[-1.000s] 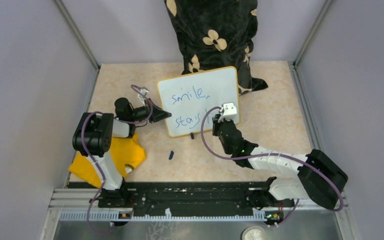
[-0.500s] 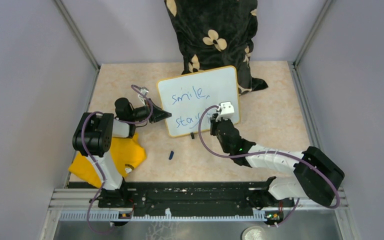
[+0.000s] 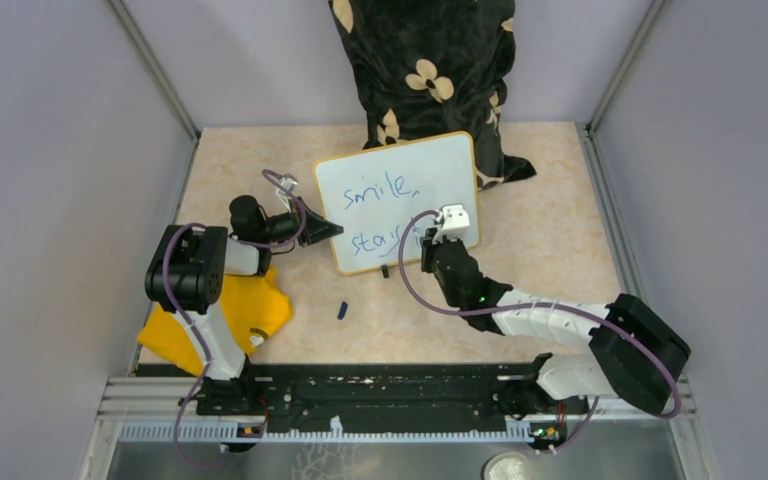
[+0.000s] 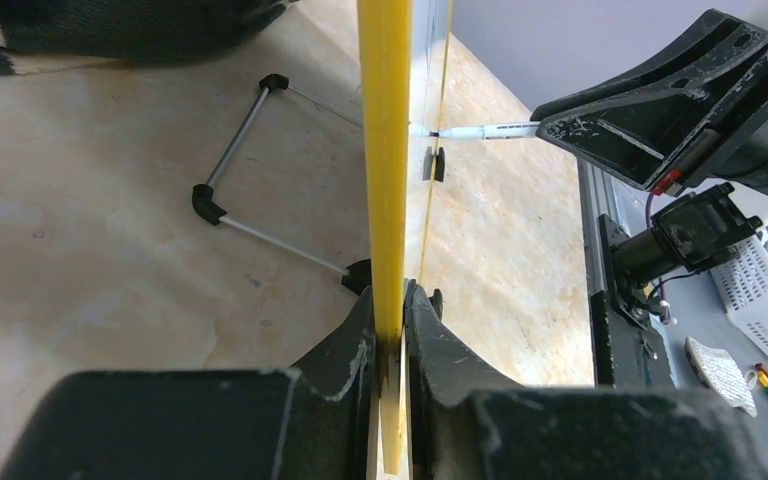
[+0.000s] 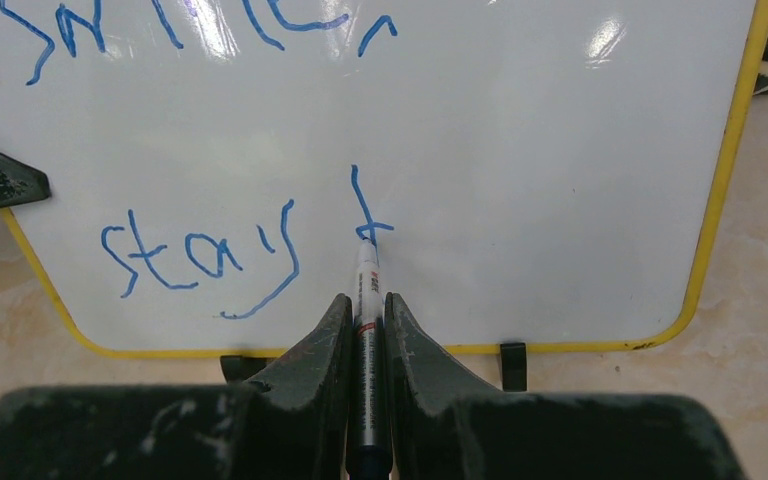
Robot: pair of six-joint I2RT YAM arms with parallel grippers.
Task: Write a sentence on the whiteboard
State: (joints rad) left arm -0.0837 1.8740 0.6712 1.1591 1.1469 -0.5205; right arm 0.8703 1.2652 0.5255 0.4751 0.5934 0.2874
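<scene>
The whiteboard (image 3: 400,190) stands tilted on the table, its white face (image 5: 540,150) rimmed in yellow. The sentence reads "smile," (image 3: 380,187) above "stay" (image 5: 200,255), with a blue upright stroke and short crossbar (image 5: 363,210) to the right of "stay". My right gripper (image 5: 367,298) is shut on a white marker (image 5: 366,280), whose tip touches the board at the foot of that stroke. The right gripper (image 3: 430,240) is at the board's lower middle. My left gripper (image 4: 392,300) is shut on the board's yellow edge (image 4: 385,150), at its left side (image 3: 325,230).
A yellow cloth (image 3: 225,315) lies under the left arm. A small blue cap (image 3: 342,310) lies on the table in front of the board. Black floral fabric (image 3: 425,70) hangs behind the board. The board's wire stand (image 4: 250,190) rests behind it.
The right gripper with the marker shifted slightly left and down along the board, and is still moving. The left gripper has not moved.
</scene>
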